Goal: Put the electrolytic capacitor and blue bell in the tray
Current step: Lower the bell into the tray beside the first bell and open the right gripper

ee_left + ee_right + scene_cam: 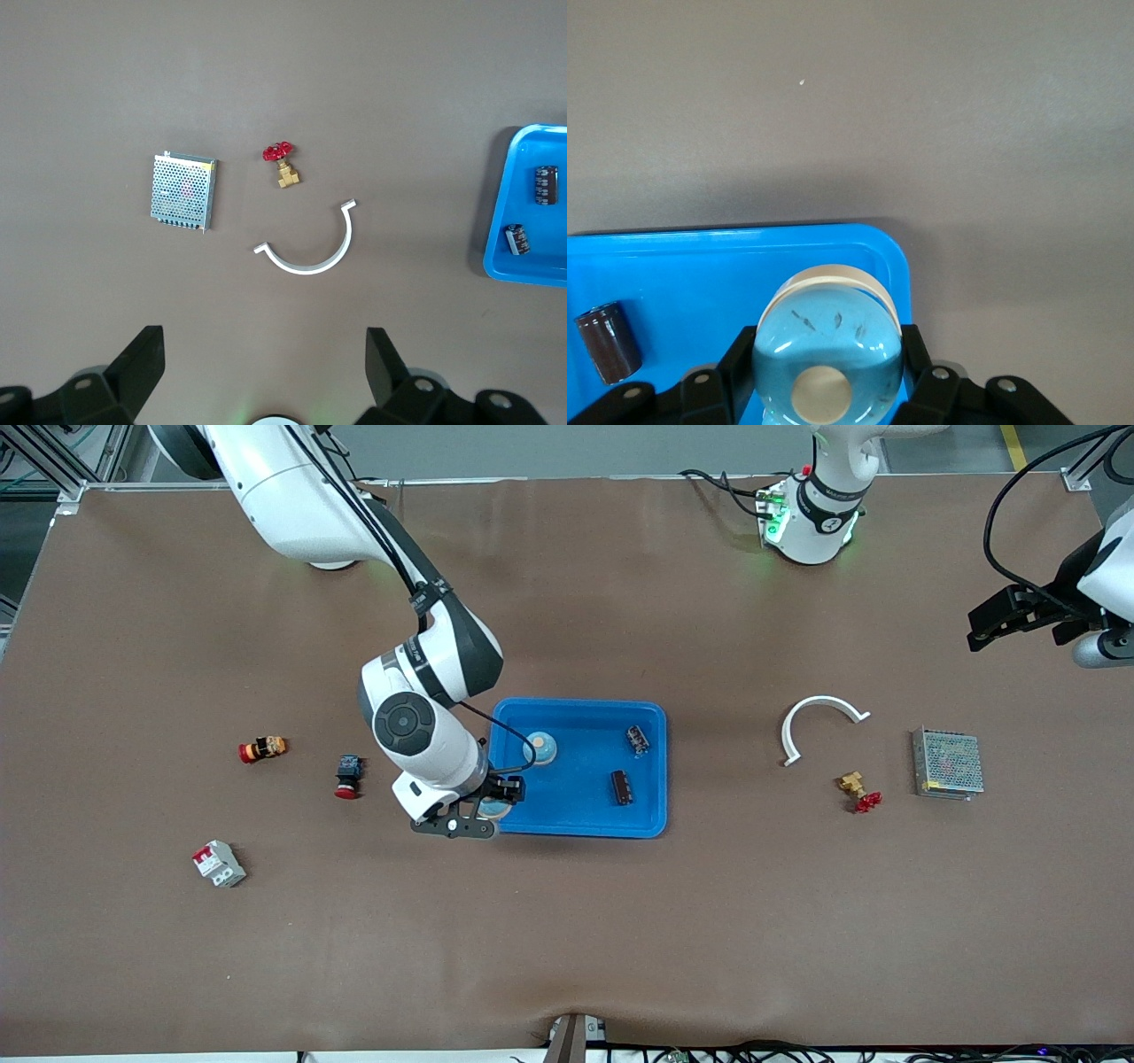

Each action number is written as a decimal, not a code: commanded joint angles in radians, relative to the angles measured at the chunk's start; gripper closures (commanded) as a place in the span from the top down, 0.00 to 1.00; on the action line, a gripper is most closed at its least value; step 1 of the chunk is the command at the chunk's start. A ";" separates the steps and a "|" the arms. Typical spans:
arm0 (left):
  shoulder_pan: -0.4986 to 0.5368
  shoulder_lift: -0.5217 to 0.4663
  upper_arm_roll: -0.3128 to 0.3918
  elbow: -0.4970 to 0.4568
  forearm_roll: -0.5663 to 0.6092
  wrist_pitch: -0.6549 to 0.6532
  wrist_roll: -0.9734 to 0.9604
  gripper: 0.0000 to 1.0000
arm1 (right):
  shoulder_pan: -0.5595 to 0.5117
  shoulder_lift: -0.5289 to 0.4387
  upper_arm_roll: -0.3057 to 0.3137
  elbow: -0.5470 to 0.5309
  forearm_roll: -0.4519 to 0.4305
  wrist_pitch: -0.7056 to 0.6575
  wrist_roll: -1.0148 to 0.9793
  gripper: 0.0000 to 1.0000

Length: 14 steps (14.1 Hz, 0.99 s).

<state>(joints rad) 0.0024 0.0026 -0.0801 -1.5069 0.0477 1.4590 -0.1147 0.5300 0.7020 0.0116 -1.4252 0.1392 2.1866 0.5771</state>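
The bright-blue tray [576, 797] lies mid-table. In it are one blue bell [540, 748] and two dark electrolytic capacitors [638, 740] [622, 786]. My right gripper [496, 806] is shut on a second blue bell [828, 354], held over the tray's [700, 283] camera-side corner toward the right arm's end. One capacitor [607, 341] shows beside it in the right wrist view. My left gripper [979, 629] is open and empty, raised over the left arm's end of the table, waiting. The left wrist view shows its gripper [263, 372], the tray's [549, 239] edge and both capacitors [545, 184] [517, 239].
A white curved clamp [819, 722], a brass valve with red handle [858, 790] and a metal mesh power supply [948, 763] lie toward the left arm's end. A red-orange button [262, 749], a black-red button [347, 776] and a white breaker [219, 864] lie toward the right arm's end.
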 commanded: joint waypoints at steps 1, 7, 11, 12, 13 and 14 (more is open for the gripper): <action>0.002 -0.009 -0.003 0.002 -0.019 -0.002 -0.005 1.00 | 0.027 0.019 -0.013 0.002 0.011 0.044 0.021 0.54; 0.002 -0.012 -0.003 0.001 -0.019 -0.003 -0.005 1.00 | 0.064 0.063 -0.015 0.002 0.003 0.085 0.061 0.54; 0.002 -0.010 -0.004 0.001 -0.019 -0.003 -0.005 1.00 | 0.087 0.085 -0.016 -0.006 -0.017 0.119 0.064 0.54; 0.004 -0.010 -0.004 0.001 -0.019 -0.003 -0.005 1.00 | 0.090 0.088 -0.018 -0.008 -0.017 0.130 0.064 0.54; 0.004 -0.010 -0.006 0.002 -0.019 -0.002 -0.005 1.00 | 0.093 0.097 -0.018 -0.008 -0.017 0.136 0.064 0.54; 0.004 -0.010 -0.004 0.002 -0.019 -0.002 -0.005 1.00 | 0.099 0.105 -0.018 -0.008 -0.018 0.148 0.070 0.54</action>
<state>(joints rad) 0.0024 0.0025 -0.0811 -1.5061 0.0477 1.4590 -0.1148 0.6104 0.7953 0.0060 -1.4313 0.1357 2.3091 0.6201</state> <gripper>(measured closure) 0.000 0.317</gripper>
